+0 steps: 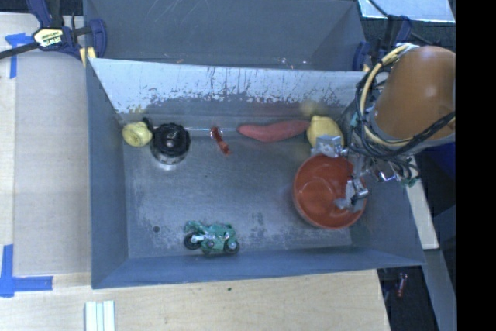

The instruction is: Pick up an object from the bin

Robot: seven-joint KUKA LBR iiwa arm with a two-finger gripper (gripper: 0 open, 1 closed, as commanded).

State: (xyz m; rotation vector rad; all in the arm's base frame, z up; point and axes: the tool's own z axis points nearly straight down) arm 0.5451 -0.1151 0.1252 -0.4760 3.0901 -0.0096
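The gripper (342, 169) hangs over a red bowl (316, 194) that sits upright on the floor of the bin (105, 182), close to its right wall and nearer the front-right corner than the back. We read the fingers (329, 144) as spread and pinching nothing: one tip is at the bowl's back rim and the other low over its right side, perhaps inside the rim, though cables and the wrist cover blur that. The bowl looks like thin, stiff plastic, so we judge it light, smooth and rather slippery, not likely to break. It is too wide to span, so the rim is the place to take it, one finger inside the wall and one outside, on the right side where the tips already are. A shallow pinch may let it tip or slide out as it rises. A yellow lump (322, 128) lies just behind the bowl, and a green toy motorbike (211, 238) is well apart by the front wall.
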